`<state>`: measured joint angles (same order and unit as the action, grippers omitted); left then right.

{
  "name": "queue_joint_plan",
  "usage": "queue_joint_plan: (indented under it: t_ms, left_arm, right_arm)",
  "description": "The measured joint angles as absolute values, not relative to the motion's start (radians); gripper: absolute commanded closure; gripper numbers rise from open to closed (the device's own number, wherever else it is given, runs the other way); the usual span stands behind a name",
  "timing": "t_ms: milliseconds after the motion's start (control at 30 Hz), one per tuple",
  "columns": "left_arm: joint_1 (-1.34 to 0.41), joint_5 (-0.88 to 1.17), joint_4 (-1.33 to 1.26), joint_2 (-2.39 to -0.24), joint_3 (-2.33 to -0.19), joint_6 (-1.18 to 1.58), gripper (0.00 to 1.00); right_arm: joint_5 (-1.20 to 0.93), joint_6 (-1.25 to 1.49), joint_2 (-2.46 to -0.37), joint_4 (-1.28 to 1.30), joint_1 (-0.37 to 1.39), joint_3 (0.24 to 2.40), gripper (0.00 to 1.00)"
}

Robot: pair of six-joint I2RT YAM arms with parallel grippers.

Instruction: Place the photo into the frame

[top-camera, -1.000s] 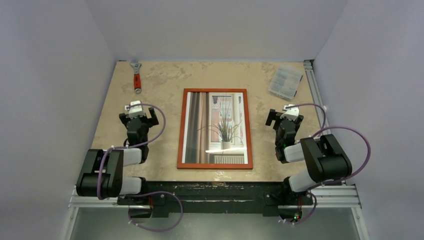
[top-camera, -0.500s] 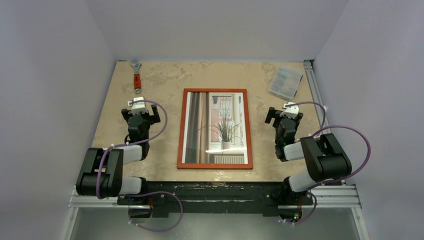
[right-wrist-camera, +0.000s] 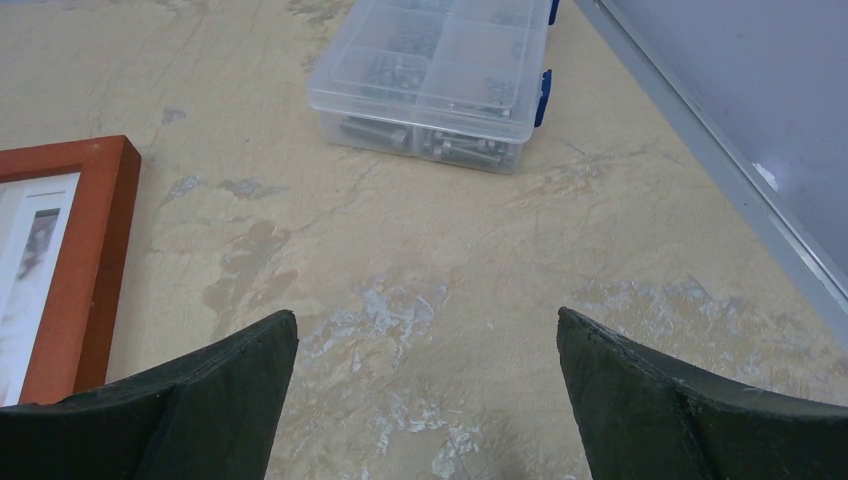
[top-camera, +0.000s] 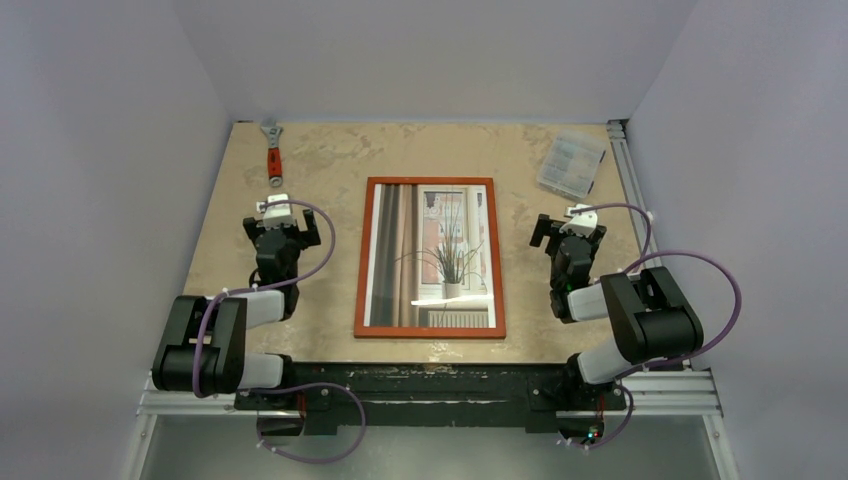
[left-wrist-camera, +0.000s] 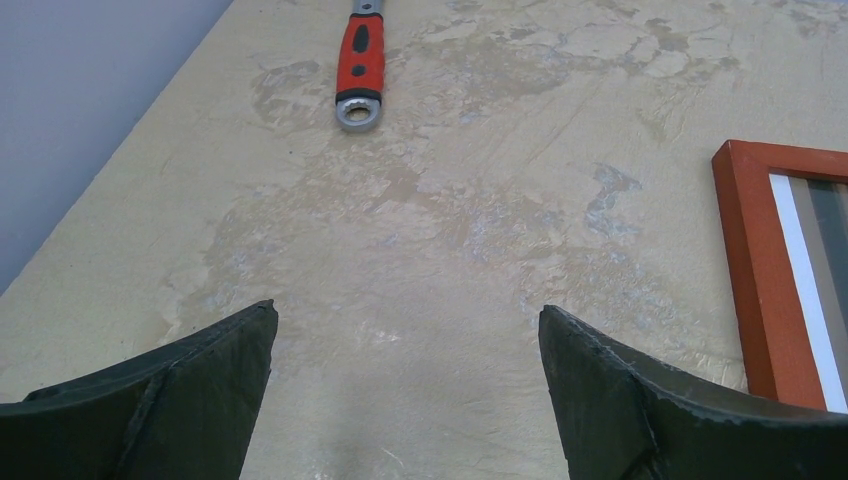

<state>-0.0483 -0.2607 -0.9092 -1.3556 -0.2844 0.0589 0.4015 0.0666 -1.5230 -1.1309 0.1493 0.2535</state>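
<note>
Beige surface [top-camera: 330, 160]: the photo [top-camera: 430, 255] sits in the frame [top-camera: 362, 260], so my left claw [top-camera: 282, 225] (nine o'clock) and right claw [top-camera: 570, 232] (three) gape empty.

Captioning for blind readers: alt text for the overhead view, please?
A photo of a potted plant sits inside an orange-brown frame lying flat on the table, between the open, empty left gripper and right gripper. A red-handled wrench lies far left, a clear plastic box far right.
</note>
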Motion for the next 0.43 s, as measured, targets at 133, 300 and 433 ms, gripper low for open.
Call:
queue_joint_plan:
  t_ms: [133, 300, 433]
  left_arm:
    - [-0.048, -0.261, -0.909, -1.356, -0.284, 0.059, 0.0]
    - [-0.048, -0.261, -0.908, -1.356, -0.284, 0.059, 0.0]
    - [-0.048, -0.26, -0.902, -1.356, -0.284, 0.059, 0.0]
  right_arm:
    - [0.402, 0.067, -1.523, -1.131, 0.149, 0.253, 0.01]
    - [0.402, 0.067, -1.523, -1.131, 0.149, 0.253, 0.01]
    - [0.402, 0.067, -1.523, -1.131, 0.149, 0.253, 0.01]
